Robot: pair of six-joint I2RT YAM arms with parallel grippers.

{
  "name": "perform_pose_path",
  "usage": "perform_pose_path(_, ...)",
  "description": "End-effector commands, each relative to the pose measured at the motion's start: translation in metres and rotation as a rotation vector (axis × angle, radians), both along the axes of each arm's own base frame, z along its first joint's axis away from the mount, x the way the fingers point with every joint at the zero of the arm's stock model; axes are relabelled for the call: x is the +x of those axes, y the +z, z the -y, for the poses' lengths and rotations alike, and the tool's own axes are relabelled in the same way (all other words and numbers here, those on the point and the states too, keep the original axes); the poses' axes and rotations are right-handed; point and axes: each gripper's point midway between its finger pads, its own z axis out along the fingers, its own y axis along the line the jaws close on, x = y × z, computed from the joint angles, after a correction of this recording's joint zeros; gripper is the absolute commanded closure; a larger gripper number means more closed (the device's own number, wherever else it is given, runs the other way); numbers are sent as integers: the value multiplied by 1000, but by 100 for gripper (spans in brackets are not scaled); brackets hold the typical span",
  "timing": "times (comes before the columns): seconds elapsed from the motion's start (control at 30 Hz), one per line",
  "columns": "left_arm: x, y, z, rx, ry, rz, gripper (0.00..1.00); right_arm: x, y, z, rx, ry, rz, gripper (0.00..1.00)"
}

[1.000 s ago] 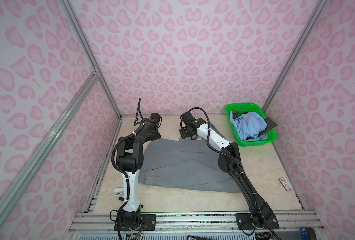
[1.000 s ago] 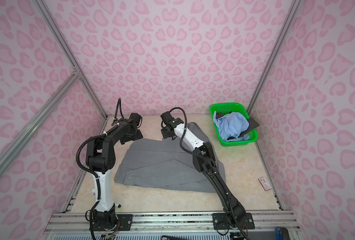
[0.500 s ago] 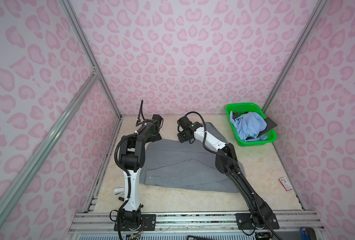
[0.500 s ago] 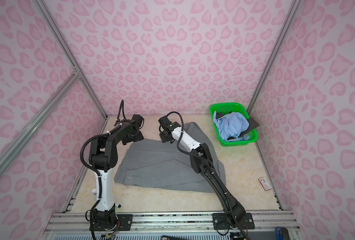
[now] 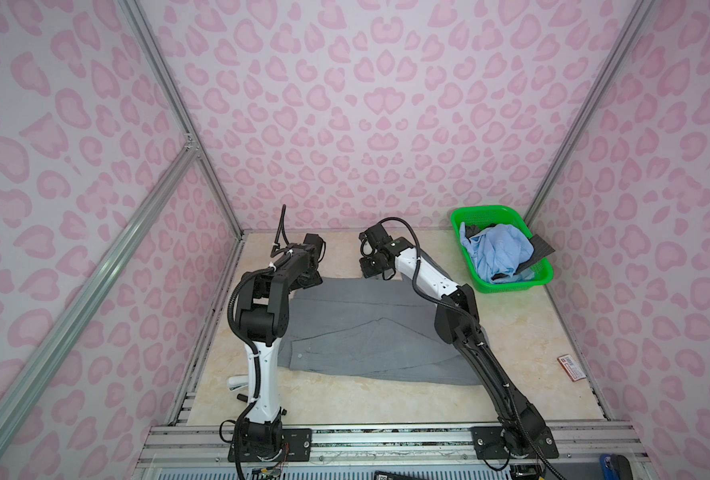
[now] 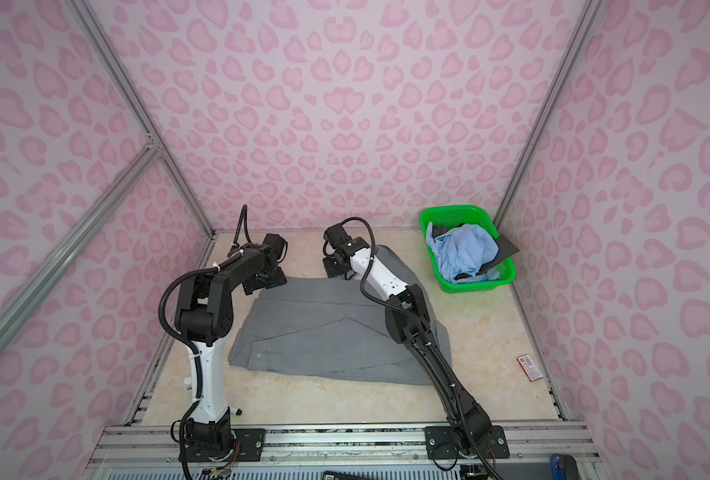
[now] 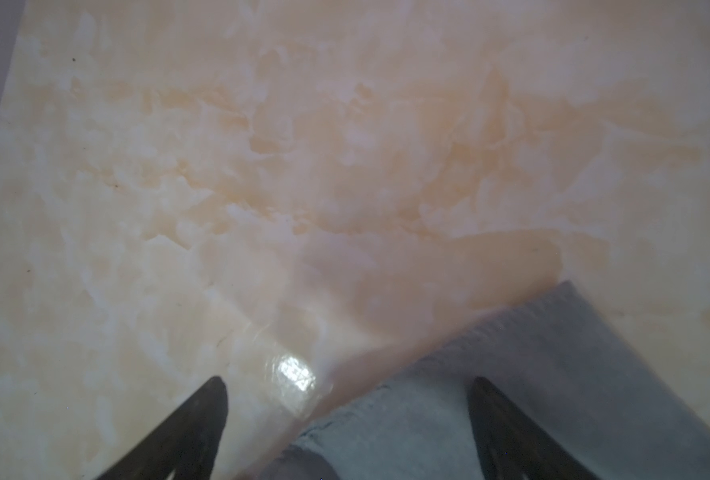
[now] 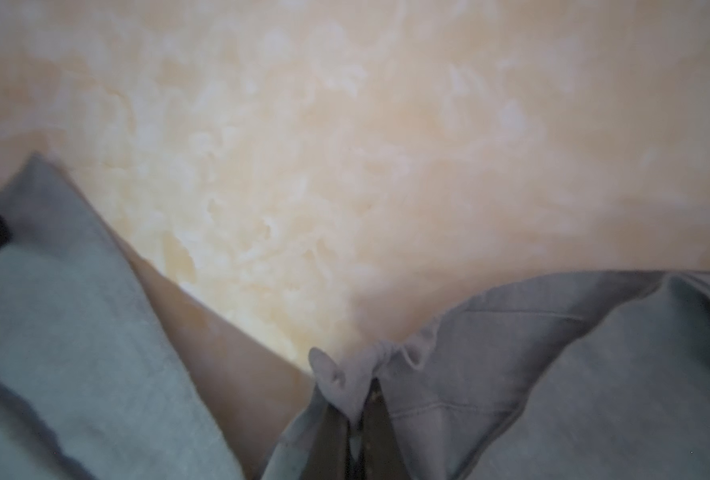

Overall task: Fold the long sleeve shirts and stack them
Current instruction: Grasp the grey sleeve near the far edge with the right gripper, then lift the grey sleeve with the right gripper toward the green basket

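Here the grey shirt [image 5: 365,328] lies spread flat on the worktop [image 5: 386,399]. The right tool [image 8: 353,419] is pinched tight on a bunched fold of its far edge, while the left tool [image 7: 347,382] stands wide over the far-left corner. A light blue shirt [image 5: 496,249] sits crumpled in the green basket [image 5: 511,283], far right.

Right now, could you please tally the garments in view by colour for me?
Grey: 1, the grey shirt, spread out flat.
Light blue: 1, the light blue garment, bunched in the green basket.
Dark: 1 as far as shows, the dark garment, partly under the blue one.
Total: 3
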Motion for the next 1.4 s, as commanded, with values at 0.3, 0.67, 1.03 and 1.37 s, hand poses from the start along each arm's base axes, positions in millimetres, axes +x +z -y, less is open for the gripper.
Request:
perform_pose_path(0.3, 0, 11, -3, 0, 20, 55, 33, 14, 213, 30, 280, -29, 328, 100)
perform_pose_path(0.67, -1, 13, -2, -11, 15, 68, 38, 11, 313, 142, 436, -375, 482, 100)
perform_pose_path(1.03, 27, 49, 4, -66, 1, 158, 23, -21, 339, 194, 556, -539, 605, 100)
perform_pose_path(1.37, 28, 27, 12, -56, 26, 45, 21, -46, 336, 183, 625, -470, 583, 100)
